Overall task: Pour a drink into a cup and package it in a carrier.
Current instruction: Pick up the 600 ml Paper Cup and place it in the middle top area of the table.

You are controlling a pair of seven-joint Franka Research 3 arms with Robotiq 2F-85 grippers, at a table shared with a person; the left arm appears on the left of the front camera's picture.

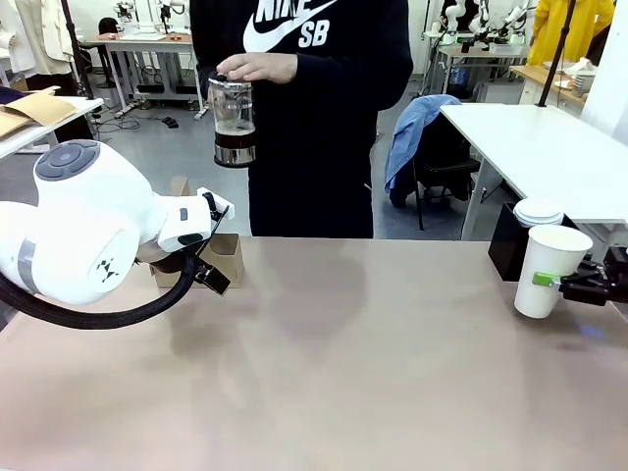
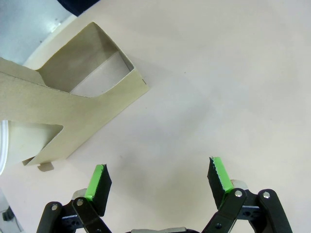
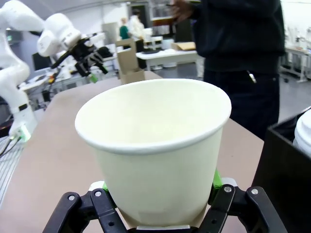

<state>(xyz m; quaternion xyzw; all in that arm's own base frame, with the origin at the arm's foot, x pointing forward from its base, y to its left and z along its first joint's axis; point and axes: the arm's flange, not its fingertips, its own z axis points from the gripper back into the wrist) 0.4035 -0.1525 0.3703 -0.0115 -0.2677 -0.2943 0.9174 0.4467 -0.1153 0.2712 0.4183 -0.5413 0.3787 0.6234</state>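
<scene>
The right end effector (image 1: 549,282) is clamped on the white paper cup (image 1: 553,253), low down on its side. The cup is held just above the surface (image 1: 373,363) at the far right, with its mouth open to the top. I think it is held like this so it stays steady and does not tip when the drink goes in. From the right wrist, the cup looks empty inside.

The person stands at the far side. One hand (image 1: 257,67) holds the glass press jug (image 1: 234,113) by its lid, up in the air, well apart from the cup. The dark drink (image 1: 235,147) sits in the bottom part of the jug. So the pouring has not started yet, and the jug has to come over to the cup first.

The left end effector (image 2: 159,175) has its green fingers (image 2: 98,178) wide apart and holds nothing. It hangs over the bare surface, just beside the brown cardboard carrier (image 2: 73,109), which stands on the left side of the surface. One slot in the carrier is empty, and a white cup or lid shows in the other. I think this arm waits there so it can hold the carrier steady when the cup goes in.

A black box (image 1: 508,245) with white lids (image 1: 539,211) stands just behind the cup.
</scene>
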